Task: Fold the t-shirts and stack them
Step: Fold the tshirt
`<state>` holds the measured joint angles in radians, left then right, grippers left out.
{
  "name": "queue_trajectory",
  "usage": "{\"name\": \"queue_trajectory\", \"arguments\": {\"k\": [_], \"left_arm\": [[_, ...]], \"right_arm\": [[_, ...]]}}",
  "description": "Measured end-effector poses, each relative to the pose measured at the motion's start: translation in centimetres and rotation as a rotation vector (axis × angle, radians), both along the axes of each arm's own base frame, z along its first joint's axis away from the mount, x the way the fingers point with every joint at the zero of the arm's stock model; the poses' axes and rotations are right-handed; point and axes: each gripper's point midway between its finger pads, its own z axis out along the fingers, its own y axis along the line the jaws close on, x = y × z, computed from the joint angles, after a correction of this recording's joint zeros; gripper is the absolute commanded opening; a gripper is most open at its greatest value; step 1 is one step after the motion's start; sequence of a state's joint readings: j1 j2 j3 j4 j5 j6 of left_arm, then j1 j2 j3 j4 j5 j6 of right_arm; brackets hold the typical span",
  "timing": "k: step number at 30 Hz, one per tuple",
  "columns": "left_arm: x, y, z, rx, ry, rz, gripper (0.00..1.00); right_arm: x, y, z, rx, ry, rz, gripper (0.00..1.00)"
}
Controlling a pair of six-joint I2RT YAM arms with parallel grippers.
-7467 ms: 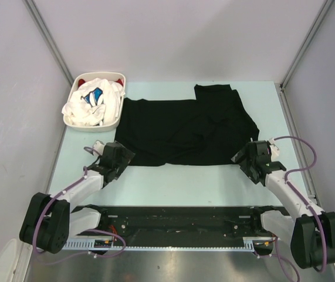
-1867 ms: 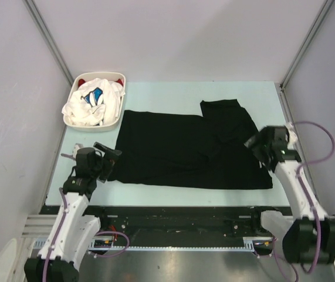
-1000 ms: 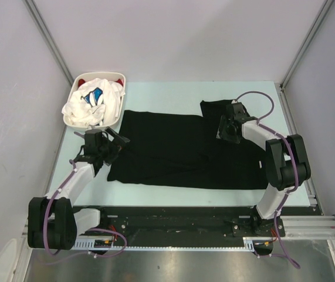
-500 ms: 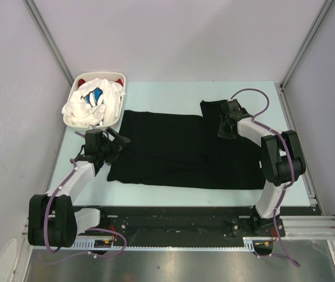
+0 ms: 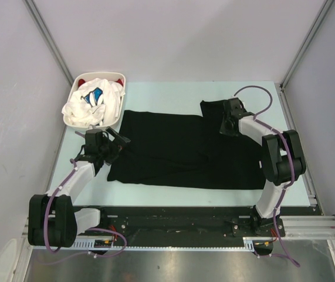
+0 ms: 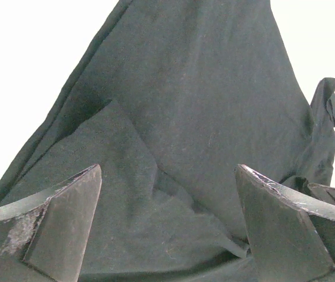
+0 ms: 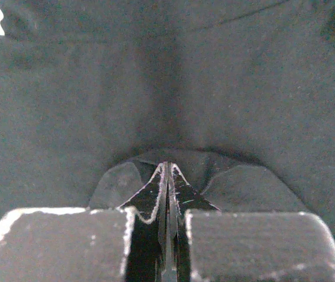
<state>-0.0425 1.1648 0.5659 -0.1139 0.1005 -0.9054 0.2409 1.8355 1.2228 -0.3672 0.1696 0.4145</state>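
Observation:
A large black t-shirt (image 5: 173,150) lies spread flat on the pale table, with a sleeve part folded over at the far right. My left gripper (image 5: 115,148) hovers open over the shirt's left edge; in the left wrist view its fingers straddle a creased flap of the black cloth (image 6: 202,94), and the left gripper (image 6: 168,176) holds nothing. My right gripper (image 5: 225,129) is pressed down on the far-right sleeve area. In the right wrist view the right gripper (image 7: 168,167) is shut, with black cloth (image 7: 155,76) puckered up around its tips.
A white oval basket (image 5: 119,113) stands at the far left, just beyond the shirt's corner. It holds a crumpled white tee with blue print (image 5: 94,100) and a red tee (image 5: 83,80) underneath. Grey walls enclose the table on three sides.
Over the last second my right gripper closed on the cloth at the far-right sleeve and shifted slightly. The left arm has stayed put, still open. Seconds before, both arms reached in from the near edge.

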Motion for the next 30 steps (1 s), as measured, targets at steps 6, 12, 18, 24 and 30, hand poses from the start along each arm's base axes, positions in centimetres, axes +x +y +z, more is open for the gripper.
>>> {"name": "queue_trajectory", "arguments": {"k": [6, 12, 18, 24, 30], "left_arm": [[0.0, 0.0, 0.0, 0.001, 0.000, -0.001, 1.00], [0.0, 0.0, 0.0, 0.007, -0.001, -0.006, 1.00], [-0.2, 0.1, 0.0, 0.012, -0.004, -0.010, 1.00], [-0.7, 0.2, 1.0, 0.021, -0.033, -0.014, 1.00], [-1.2, 0.3, 2.2, 0.031, -0.065, -0.014, 1.00]], "right_arm": [[2.3, -0.6, 1.2, 0.001, -0.058, -0.034, 0.47], [4.3, -0.9, 1.3, -0.027, -0.125, -0.061, 1.00], [3.9, 0.8, 3.3, -0.116, -0.192, -0.043, 1.00], [1.4, 6.8, 9.4, -0.038, -0.295, 0.115, 1.00], [-1.8, 9.1, 7.1, 0.005, -0.145, 0.281, 0.96]]}}
